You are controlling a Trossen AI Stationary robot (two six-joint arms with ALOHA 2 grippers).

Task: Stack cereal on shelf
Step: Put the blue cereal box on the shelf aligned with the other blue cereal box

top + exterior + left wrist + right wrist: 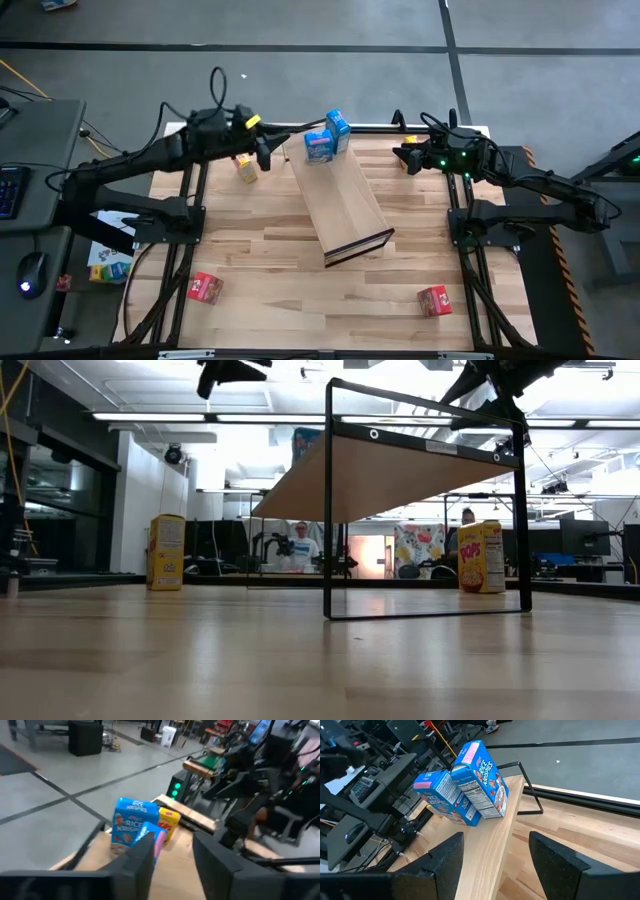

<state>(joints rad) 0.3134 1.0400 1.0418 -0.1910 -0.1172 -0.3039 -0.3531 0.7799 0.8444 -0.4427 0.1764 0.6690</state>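
Observation:
The tan shelf runs slantwise from the far middle of the table toward the near right. The low view shows its near end raised on an upright black frame. Two blue cereal boxes stand side by side on its far end. Yellow boxes stand on the table at far left and far right. Red boxes lie near left and near right. My left gripper is open, left of the blue boxes. My right gripper is open, on their right.
The striped wooden tabletop lies bare between the shelf and the red boxes. Black arm mounts stand at its left and right edges. People and equipment show in the room beyond.

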